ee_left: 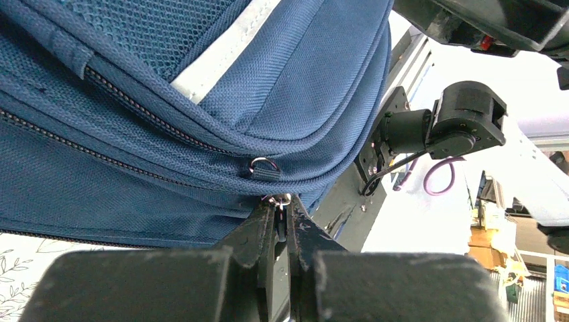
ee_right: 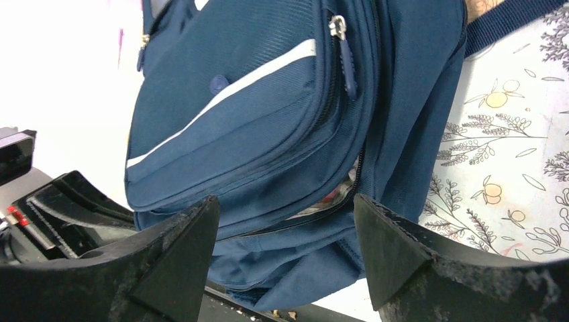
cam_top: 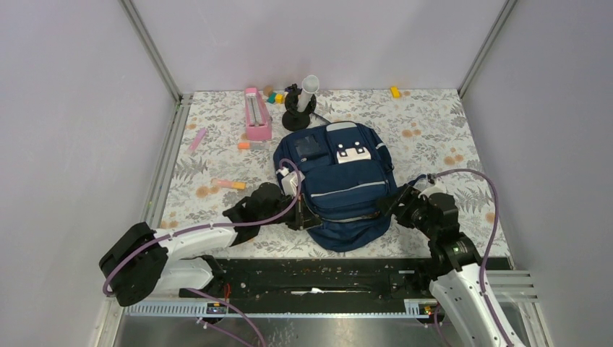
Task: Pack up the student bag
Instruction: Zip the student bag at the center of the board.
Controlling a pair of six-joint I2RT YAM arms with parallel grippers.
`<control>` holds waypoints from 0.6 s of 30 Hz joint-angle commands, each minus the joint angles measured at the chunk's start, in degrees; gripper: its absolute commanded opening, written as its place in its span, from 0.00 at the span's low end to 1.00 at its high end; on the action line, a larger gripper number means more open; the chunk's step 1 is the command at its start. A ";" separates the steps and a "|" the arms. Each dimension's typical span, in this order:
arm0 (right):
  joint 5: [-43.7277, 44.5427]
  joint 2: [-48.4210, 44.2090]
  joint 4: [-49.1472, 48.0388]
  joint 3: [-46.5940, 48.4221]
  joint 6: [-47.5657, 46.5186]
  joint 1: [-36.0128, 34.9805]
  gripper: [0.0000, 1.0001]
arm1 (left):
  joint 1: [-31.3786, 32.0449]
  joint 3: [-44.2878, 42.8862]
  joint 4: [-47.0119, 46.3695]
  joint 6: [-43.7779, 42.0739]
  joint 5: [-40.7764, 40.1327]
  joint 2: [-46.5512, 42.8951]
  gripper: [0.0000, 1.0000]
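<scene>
Student bag (cam_top: pixel 340 188) on floral table (cam_top: pixel 434 130), grey walls (cam_top: pixel 325 36), left pincer (ee_left: pixel 283 209) seemingly pinching zip (ee_left: pixel 284 198), right pincer (ee_right: pixel 285 201) apart

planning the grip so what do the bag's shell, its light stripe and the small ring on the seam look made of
The student bag: navy woven synthetic, likely nylon or polyester; coarse matte weave shows. Its stripe: smooth pale tape, possibly reflective. The ring: bare metal by its glint, held in a fabric loop.

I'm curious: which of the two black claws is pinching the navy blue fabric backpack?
The left gripper: it is shut on a small metal zipper pull of the navy blue fabric backpack. The right gripper stands wide open.
</scene>
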State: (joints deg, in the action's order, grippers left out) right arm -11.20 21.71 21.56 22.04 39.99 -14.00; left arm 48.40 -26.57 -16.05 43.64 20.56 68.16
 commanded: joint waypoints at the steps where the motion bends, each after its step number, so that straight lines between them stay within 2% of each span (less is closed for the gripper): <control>1: -1.61 4.48 -7.81 -1.72 1.43 -0.41 0.80 | -0.59 0.70 -3.69 -1.26 -0.39 0.91 0.00; 3: -1.11 7.25 -9.47 -2.19 1.20 -0.42 0.80 | -0.59 1.04 -3.91 -1.27 -0.56 1.53 0.00; 9: -5.45 17.81 -24.15 -6.75 3.71 -0.50 0.72 | -0.66 1.51 -4.03 -1.86 -0.83 2.75 0.00; 11: -6.32 20.62 -26.04 -6.66 3.28 -0.58 0.69 | -0.60 1.44 -3.47 -2.62 -1.04 3.15 0.00; 12: -6.68 21.36 -26.94 -6.67 3.44 -0.67 0.63 | -0.59 1.51 -3.18 -2.94 -1.20 3.35 0.00; 14: -7.39 21.52 -28.13 -6.13 4.22 -0.76 0.34 | -0.59 1.52 -3.03 -2.92 -1.28 3.85 0.00; 15: -7.33 21.00 -28.23 -5.61 4.67 -0.91 0.17 | -0.59 1.40 -3.06 -2.61 -1.28 3.88 0.00; 16: -6.85 20.24 -28.26 -4.98 5.27 -1.26 0.04 | -0.45 1.31 -3.02 -2.19 -1.55 3.74 0.00; 17: -5.92 19.47 -28.24 -4.39 5.80 -1.72 0.00 | 0.03 1.14 -3.10 -1.96 -2.35 3.47 0.00; 18: -4.97 18.71 -28.35 -3.77 6.29 -2.45 0.00 | 0.67 0.78 -3.03 -1.59 -3.45 3.20 0.00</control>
State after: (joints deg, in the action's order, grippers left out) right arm -16.14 42.65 -1.26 15.97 44.49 -14.20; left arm 47.79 -25.56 -16.29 42.02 19.03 71.79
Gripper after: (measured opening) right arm 0.067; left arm 0.043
